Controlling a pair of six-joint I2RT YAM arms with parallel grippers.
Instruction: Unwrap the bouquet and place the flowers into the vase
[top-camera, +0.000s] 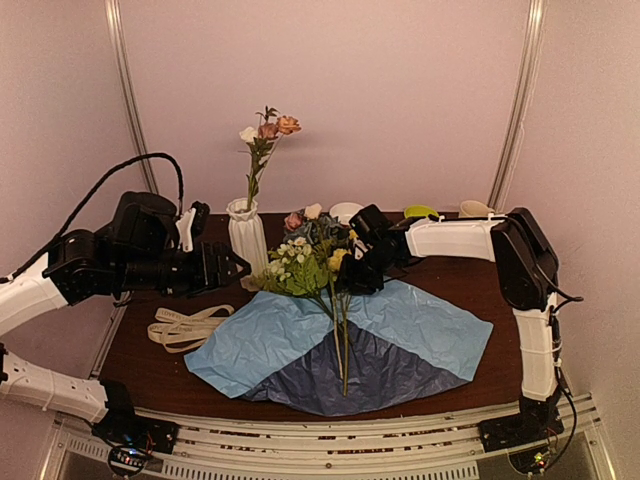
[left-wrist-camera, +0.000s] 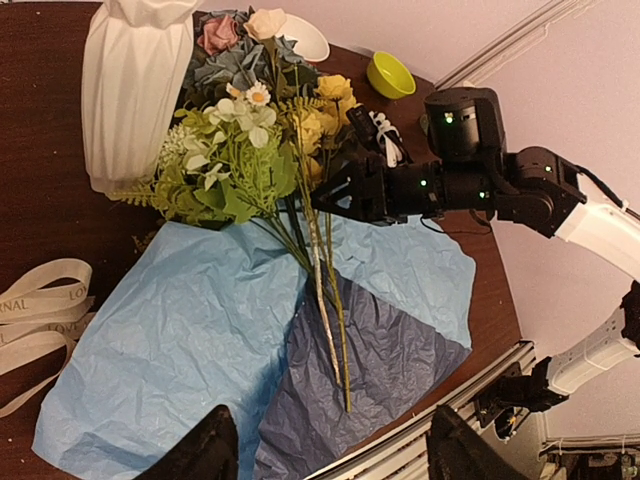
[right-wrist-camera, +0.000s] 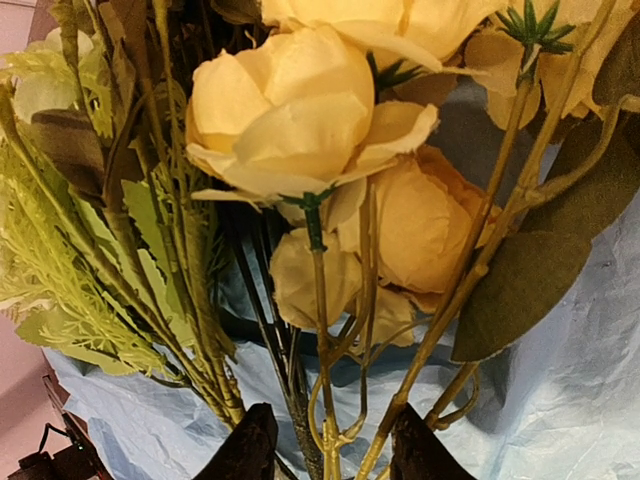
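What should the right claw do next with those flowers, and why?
Probably tighten the right claw and lift slightly, raising the flowers off the blue paper. Their stems sit between its fingers, the paper lies spread flat, and the vase stands close by with a few blooms in it.

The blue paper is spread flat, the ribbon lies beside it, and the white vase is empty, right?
Not quite: the white vase isn't empty. The top view shows a few flowers already standing in it. The blue paper is spread flat, with the ribbon beside it.
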